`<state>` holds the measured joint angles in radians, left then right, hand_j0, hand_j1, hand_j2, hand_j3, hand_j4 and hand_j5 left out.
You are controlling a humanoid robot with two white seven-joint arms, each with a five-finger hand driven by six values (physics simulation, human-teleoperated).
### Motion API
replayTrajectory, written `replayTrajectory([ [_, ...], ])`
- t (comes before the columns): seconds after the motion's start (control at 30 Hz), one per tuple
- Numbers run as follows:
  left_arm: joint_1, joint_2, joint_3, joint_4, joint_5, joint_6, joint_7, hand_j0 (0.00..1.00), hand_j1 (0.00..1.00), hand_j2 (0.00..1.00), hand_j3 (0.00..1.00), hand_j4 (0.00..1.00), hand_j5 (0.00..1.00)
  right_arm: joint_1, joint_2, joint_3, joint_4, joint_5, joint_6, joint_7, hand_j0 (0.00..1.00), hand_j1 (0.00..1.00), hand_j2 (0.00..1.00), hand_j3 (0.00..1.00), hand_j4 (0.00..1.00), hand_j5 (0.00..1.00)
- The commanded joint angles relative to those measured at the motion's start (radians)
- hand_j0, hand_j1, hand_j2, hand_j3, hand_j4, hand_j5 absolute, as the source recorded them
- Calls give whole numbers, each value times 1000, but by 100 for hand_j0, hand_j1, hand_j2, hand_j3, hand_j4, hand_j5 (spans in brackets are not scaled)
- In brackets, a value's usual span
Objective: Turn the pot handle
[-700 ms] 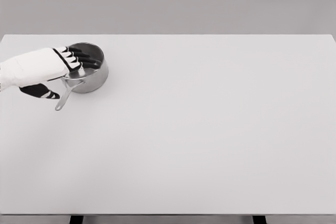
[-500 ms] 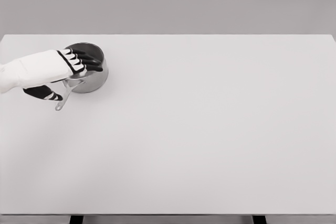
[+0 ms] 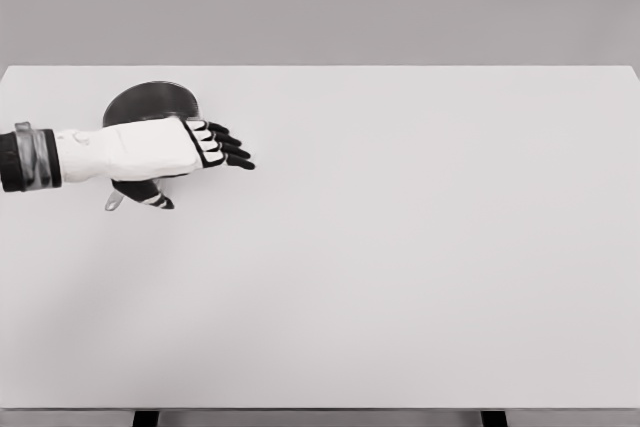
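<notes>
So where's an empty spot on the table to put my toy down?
Nearly all of the table is bare: everything right of the left hand to the far edge, and the whole front. Only the back-left corner is crowded, where that hand stretches over the pot.

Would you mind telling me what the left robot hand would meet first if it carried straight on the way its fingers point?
Nothing, it seems: the left robot hand points right, over the pot, and only bare table lies ahead, though its height is unclear.
</notes>
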<state>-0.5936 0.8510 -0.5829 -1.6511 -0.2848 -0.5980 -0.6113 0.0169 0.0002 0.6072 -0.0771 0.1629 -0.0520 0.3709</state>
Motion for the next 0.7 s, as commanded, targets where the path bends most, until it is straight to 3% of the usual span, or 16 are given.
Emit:
replayTrajectory([
  [0.0,2,10,-23,34,0,-13,0,100,100,100,100,100,100,0,0,0,0,0,0,0,100,100,100,100,100,100],
  [0.13,6,59,-23,53,-2,-13,0,100,100,100,100,100,100,0,0,0,0,0,0,0,100,100,100,100,100,100],
  [0.67,18,105,-9,100,-13,-13,0,100,100,100,100,100,100,0,0,0,0,0,0,0,100,100,100,100,100,100],
])
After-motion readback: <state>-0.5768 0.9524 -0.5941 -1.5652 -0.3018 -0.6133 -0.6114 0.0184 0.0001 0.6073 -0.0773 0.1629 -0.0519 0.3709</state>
